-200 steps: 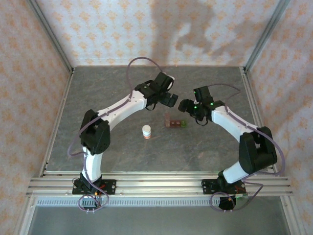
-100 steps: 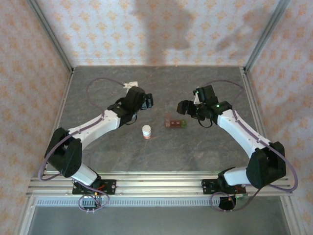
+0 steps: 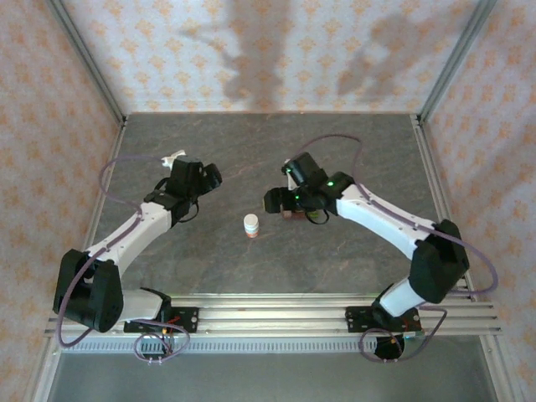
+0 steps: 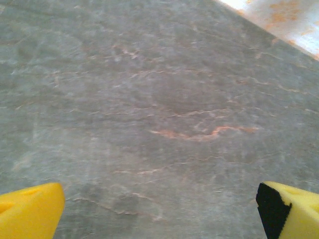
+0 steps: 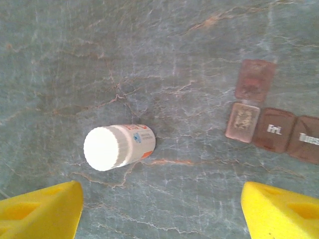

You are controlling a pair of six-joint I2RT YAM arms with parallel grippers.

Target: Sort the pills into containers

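The containers (image 5: 271, 130) are a short strip of small joined compartments, dark red-brown with day labels, and one paler compartment (image 5: 242, 122) has its lid (image 5: 254, 79) flipped open. In the top view the strip (image 3: 291, 215) is partly covered by my right arm. My right gripper (image 5: 162, 214) (image 3: 273, 202) hangs open above the table between the strip and a white bottle (image 5: 118, 147), holding nothing. Far to the left, my left gripper (image 4: 159, 214) (image 3: 211, 174) is wide open over bare stone. The pills are hidden.
The white bottle (image 3: 250, 225) with an orange base stands upright, capped, left of the strip. The grey marbled table (image 3: 352, 251) is framed by metal rails (image 3: 268, 311) and patterned walls.
The left arm has swung left and back from the centre. The right arm has moved left, over the containers and toward the bottle, with its jaws staying open.
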